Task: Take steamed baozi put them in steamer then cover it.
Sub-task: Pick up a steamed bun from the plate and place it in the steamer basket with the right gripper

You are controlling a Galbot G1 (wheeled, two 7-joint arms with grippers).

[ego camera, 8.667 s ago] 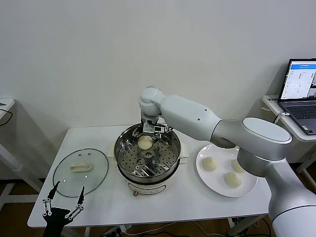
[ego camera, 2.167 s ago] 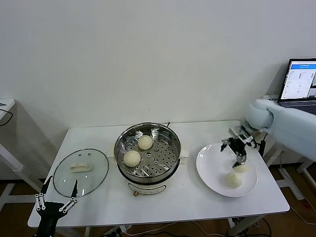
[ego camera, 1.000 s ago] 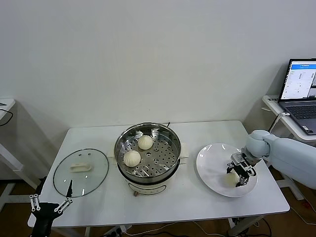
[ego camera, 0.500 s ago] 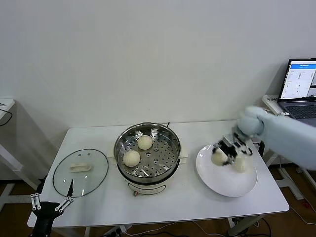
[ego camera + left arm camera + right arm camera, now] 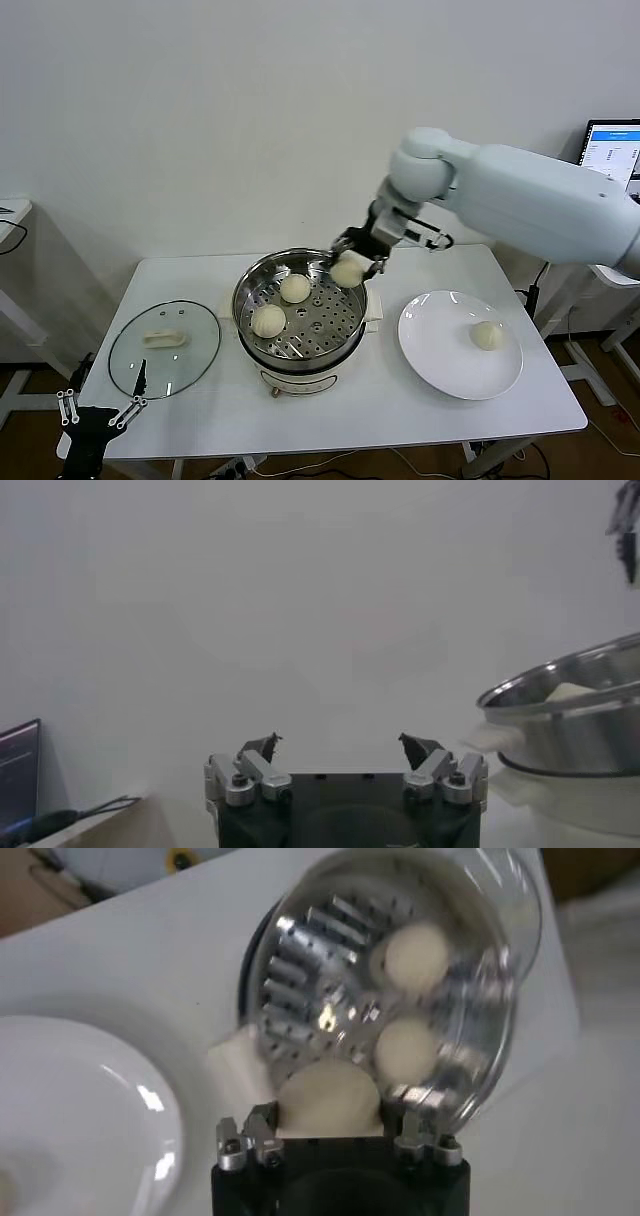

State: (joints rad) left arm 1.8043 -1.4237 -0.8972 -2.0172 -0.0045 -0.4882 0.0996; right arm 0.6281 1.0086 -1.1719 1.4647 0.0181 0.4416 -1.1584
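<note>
Even, bright indoor light fills the head view, and the white counter (image 5: 330,410) carries only soft, faint shadows close under the things on it. The round shiny stainless-steel steamer (image 5: 299,308) throws small glints off its rim and perforated tray, and the round clear glass cover (image 5: 164,347) near the counter's left edge shows a pale sheen. The lit laptop screen (image 5: 612,150) at the far right glows blue-white.

The left wrist view is washed out and hazy, with the wall nearly blank and the steamer's steel wall (image 5: 570,720) gleaming.

The right wrist view is smeared by motion: the steamer's tray (image 5: 390,998) streaks into bright lines, and glare spots sit on the flat white plate (image 5: 90,1118).
</note>
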